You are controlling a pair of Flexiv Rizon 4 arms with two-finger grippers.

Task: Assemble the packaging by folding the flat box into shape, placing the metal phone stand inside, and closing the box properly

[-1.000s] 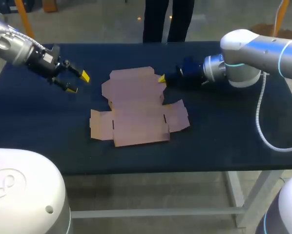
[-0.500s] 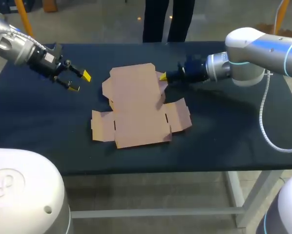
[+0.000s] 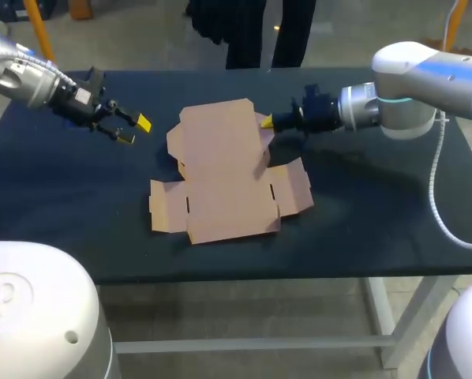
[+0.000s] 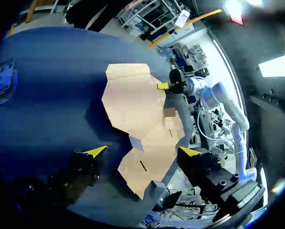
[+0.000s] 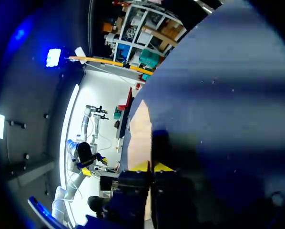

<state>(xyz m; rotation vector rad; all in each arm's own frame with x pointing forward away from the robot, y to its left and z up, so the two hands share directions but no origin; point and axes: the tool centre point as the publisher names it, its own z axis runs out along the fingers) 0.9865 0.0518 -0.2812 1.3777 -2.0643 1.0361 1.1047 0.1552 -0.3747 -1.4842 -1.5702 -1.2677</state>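
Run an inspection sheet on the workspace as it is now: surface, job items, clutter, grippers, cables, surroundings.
Surface: dark blue table, bare around the work.
Job's things: flat cardboard box lies unfolded mid-table, its far panel slightly raised; phone stand lies on the table to the left.
Clutter: nothing seen.
Grippers: left gripper is open above the table, left of the box, touching nothing; right gripper pinches the box's far right edge.
Cables: white cable hangs from the right arm over the table's right end.
Surroundings: nothing seen reaching over the table.
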